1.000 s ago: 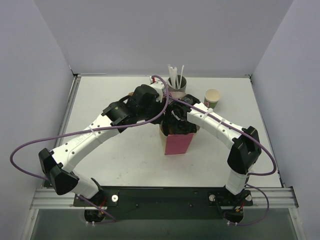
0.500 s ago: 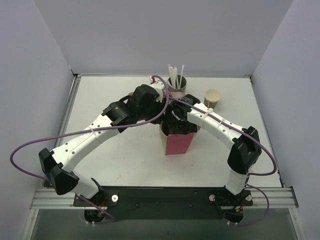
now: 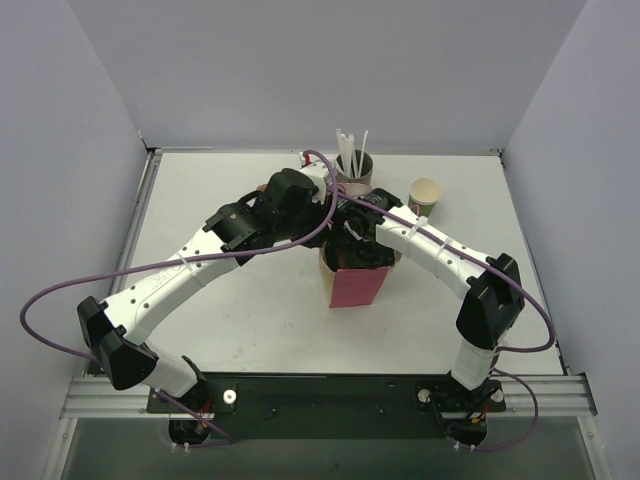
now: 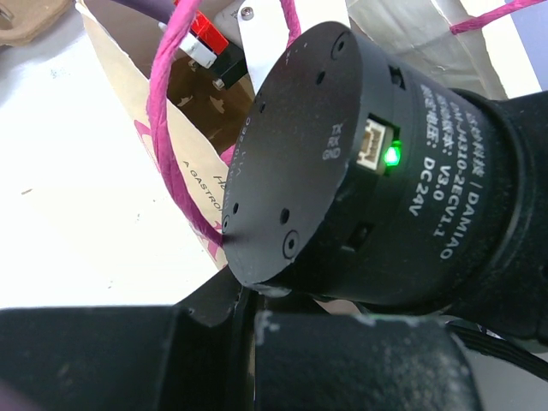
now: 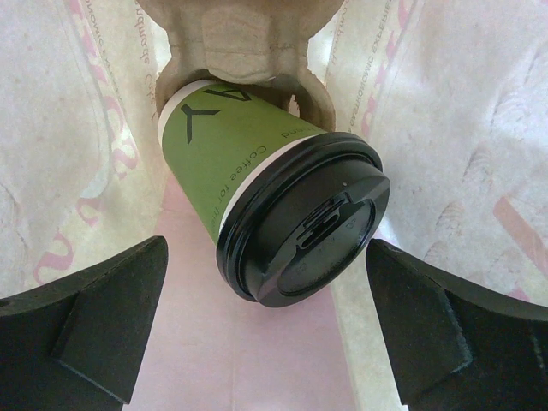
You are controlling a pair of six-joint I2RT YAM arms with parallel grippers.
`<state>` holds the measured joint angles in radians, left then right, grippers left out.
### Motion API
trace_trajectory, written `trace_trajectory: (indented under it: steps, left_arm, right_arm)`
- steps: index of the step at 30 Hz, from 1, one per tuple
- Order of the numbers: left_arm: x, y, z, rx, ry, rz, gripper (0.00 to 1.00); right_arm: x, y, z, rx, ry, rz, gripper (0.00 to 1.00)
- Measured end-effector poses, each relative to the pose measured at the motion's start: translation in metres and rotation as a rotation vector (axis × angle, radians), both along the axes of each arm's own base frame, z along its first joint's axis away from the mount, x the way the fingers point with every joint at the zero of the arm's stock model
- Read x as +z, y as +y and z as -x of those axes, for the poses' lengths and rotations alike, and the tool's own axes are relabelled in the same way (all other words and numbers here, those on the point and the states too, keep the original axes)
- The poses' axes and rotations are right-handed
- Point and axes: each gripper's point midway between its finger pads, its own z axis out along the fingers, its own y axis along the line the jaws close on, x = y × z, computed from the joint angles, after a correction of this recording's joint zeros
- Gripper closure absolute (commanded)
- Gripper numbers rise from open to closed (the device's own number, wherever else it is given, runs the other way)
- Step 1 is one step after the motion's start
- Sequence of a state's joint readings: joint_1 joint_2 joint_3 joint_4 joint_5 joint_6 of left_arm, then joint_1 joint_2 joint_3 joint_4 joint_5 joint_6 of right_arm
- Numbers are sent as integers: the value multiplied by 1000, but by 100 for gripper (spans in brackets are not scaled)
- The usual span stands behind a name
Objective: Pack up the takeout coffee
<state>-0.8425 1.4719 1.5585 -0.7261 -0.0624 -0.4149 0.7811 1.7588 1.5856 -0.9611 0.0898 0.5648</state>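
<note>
A: Changed lately?
B: Nothing overhead. Right gripper [image 5: 265,257] gapes, clear of the black-lidded green paper cup [image 5: 231,145] between its fingers, lying tilted beside pulp carrier [image 5: 240,43] inside pink bag [image 3: 355,288]. Left gripper [image 4: 248,334] closed tight. Cup placed, I judge.

High rear overview, two close wrist views, all on the paper bag [image 3: 355,285].

The white table [image 3: 230,320] carries a pink paper bag [image 3: 355,288] standing upright near its middle. Toward the far edge stands a grey cylinder of white straws [image 3: 354,172], and just to its right, apart from it, a green paper cup [image 3: 425,197] with a cream inside.
</note>
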Motion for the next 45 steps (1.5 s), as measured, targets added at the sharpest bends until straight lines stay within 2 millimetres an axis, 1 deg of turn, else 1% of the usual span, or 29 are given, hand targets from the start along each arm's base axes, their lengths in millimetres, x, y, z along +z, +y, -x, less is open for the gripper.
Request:
trace_trajectory:
  steps: [23, 30, 38, 45]
  left_arm:
    - [1, -3, 2, -15, 6, 12, 100]
    - [2, -5, 3, -28, 8, 22, 100]
    - [3, -6, 4, -33, 8, 27, 100]
    - [2, -6, 4, -33, 10, 26, 100]
  right_arm:
    - [2, -4, 3, 7, 9, 13, 5]
    - [3, -8, 5, 17, 8, 22, 3]
    - [3, -15, 10, 57, 7, 34, 0]
    - [1, -17, 10, 99, 2, 40, 0]
